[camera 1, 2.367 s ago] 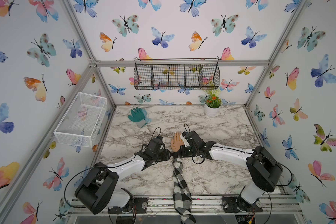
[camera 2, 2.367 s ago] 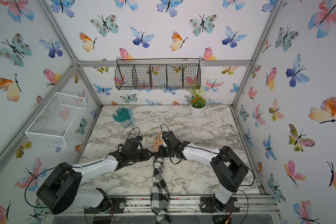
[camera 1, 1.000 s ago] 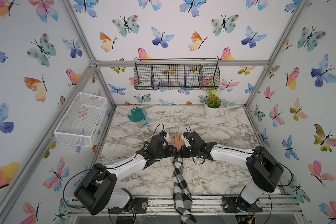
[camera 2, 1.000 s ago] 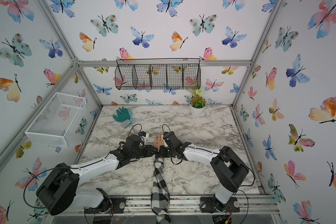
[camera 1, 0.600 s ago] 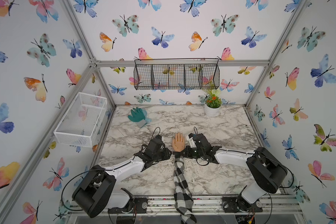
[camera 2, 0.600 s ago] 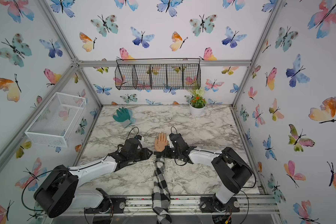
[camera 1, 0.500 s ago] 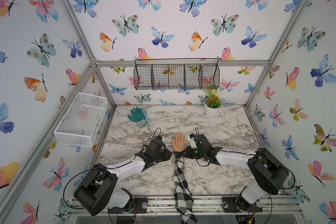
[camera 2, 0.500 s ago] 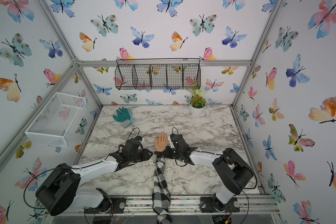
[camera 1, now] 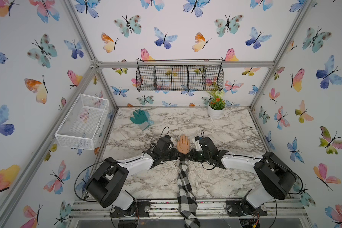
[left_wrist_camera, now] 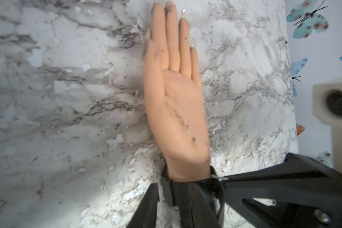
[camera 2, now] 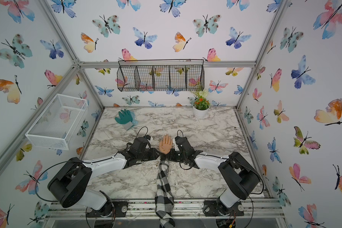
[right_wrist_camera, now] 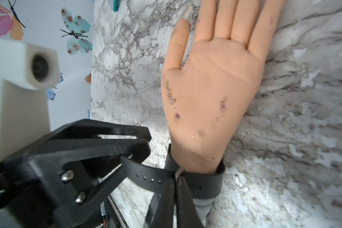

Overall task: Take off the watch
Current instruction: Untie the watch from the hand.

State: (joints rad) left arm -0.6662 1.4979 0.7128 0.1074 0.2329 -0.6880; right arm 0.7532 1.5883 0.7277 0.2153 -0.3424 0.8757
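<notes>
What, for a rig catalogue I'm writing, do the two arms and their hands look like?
The left arm and right arm match: white tubular links between bulky black joint housings, with thin black cables looping outside. The left hand and right hand are matte black, with tapering, cut-out fingers fixed by silver screws. A boxy off-white camera sits at each wrist.

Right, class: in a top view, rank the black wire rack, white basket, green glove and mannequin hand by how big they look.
1. black wire rack
2. white basket, not far behind
3. green glove
4. mannequin hand
</notes>
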